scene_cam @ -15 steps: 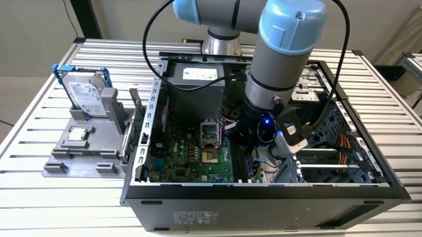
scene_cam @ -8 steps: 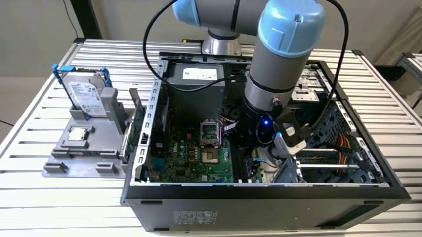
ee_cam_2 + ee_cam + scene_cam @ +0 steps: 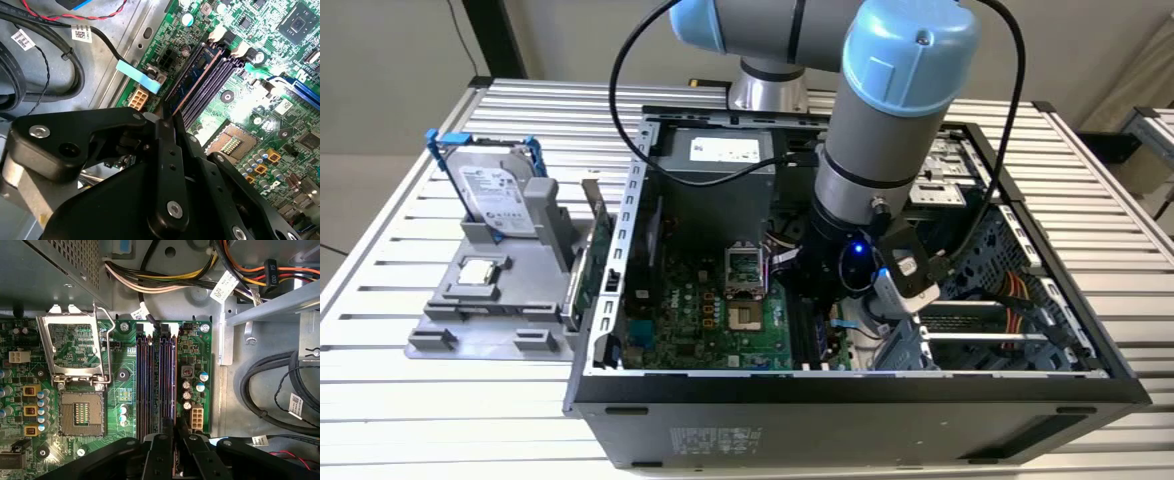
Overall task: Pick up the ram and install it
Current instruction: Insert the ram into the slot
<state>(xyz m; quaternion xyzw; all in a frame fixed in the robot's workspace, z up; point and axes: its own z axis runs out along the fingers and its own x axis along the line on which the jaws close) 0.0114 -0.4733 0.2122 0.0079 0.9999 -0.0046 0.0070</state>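
The ram (image 3: 197, 75) is a thin bluish stick with a coppery edge. It stands on edge in one of the black motherboard slots (image 3: 145, 380), the slot nearest the white connector (image 3: 196, 417). In the first wrist view the ram (image 3: 173, 380) shows edge-on as a narrow line. My gripper (image 3: 173, 432) is at the stick's near end, its black fingers (image 3: 172, 150) drawn close on either side of the board. The arm (image 3: 881, 130) reaches down into the open computer case (image 3: 854, 385), and its wrist hides the far part of the slots in the exterior view.
An open processor socket (image 3: 80, 412) with its raised metal lid (image 3: 75, 347) lies beside the slots. Cable bundles (image 3: 270, 385) run along the case floor. Outside the case, at the exterior view's left, a grey holder (image 3: 434, 340) carries a hard drive (image 3: 500, 190) and a processor chip (image 3: 478, 270).
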